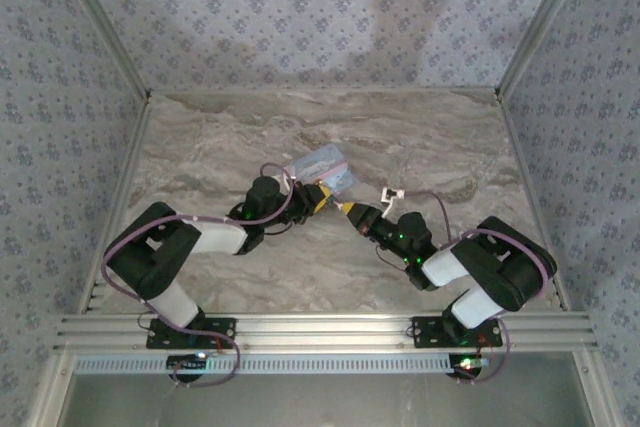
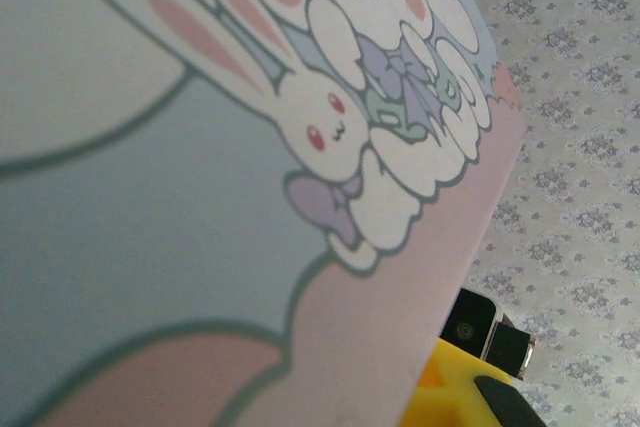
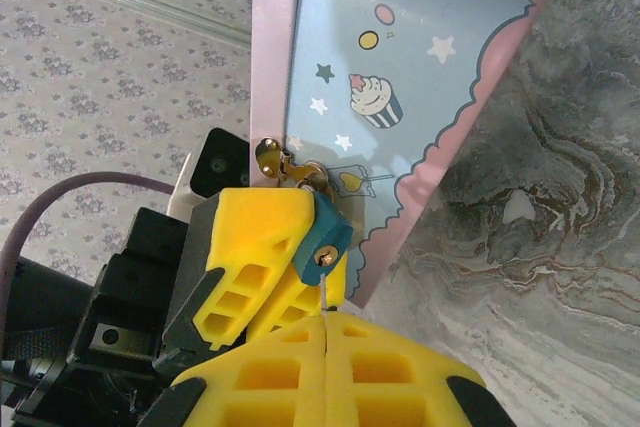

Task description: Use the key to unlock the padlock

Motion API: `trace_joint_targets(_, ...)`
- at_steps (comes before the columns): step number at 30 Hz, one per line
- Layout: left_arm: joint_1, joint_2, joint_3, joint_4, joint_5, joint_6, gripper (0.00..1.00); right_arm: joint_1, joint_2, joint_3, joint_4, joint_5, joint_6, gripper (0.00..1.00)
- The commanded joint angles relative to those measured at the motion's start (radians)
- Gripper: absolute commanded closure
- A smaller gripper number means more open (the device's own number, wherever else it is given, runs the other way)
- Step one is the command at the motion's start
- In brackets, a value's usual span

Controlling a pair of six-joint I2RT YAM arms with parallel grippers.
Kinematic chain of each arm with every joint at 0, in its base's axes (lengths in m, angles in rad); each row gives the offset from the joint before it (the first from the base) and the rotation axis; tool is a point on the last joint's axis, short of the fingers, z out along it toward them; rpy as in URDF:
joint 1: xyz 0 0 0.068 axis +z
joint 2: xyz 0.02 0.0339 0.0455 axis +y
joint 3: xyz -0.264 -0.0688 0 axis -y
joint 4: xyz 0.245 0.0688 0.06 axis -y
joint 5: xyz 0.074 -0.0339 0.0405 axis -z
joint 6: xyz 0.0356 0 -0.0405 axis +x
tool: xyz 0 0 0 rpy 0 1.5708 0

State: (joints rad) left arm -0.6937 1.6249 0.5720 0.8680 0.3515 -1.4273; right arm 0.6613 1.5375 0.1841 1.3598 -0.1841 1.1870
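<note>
Left gripper [image 1: 318, 199]: clamped on the blue padlock at the diary's clasp, mid-table.
Right gripper [image 3: 325, 319]: fingers pressed together on the key [image 3: 322, 235]. Its thin metal shaft runs from the padlock into their seam.
Padlock [image 3: 272, 155]: small and blue, at the diary's clasp in the left fingers.
Key: thin silvery metal with its blade aimed at the padlock. Whether it is seated cannot be told.
Risk: the key could twist off the keyhole, and the padlock could slip in the clamp when torque comes.
Surfaces: smooth printed card, hard yellow ribbed fingers, polished marble table [image 3: 560, 197].
</note>
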Motion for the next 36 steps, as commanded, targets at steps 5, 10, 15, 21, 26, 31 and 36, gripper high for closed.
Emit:
trace_joint_targets(5,-0.002,0.009,-0.004,0.083,0.006,-0.021,1.0,-0.005,-0.006,0.027,0.033,-0.011,0.004,1.0)
trace_joint_targets(10,-0.006,0.02,-0.006,0.11,0.004,-0.038,1.0,-0.006,0.008,0.038,0.033,-0.016,0.006,1.0)
trace_joint_targets(15,-0.009,0.023,-0.006,0.115,0.002,-0.042,1.0,-0.006,0.009,0.043,0.033,-0.014,0.007,1.0)
trace_joint_targets(21,-0.01,0.029,-0.013,0.135,-0.004,-0.051,1.0,-0.006,0.003,0.03,0.033,-0.009,0.006,1.0)
trace_joint_targets(26,-0.01,0.042,-0.017,0.166,-0.009,-0.067,1.0,-0.007,-0.007,0.007,0.033,0.001,0.006,1.0)
trace_joint_targets(31,-0.01,0.053,-0.018,0.186,-0.008,-0.079,1.0,-0.009,-0.016,0.004,0.033,0.011,0.002,1.0)
trace_joint_targets(36,-0.01,0.055,-0.016,0.19,-0.007,-0.082,1.0,-0.009,-0.01,0.007,0.033,0.008,0.002,1.0)
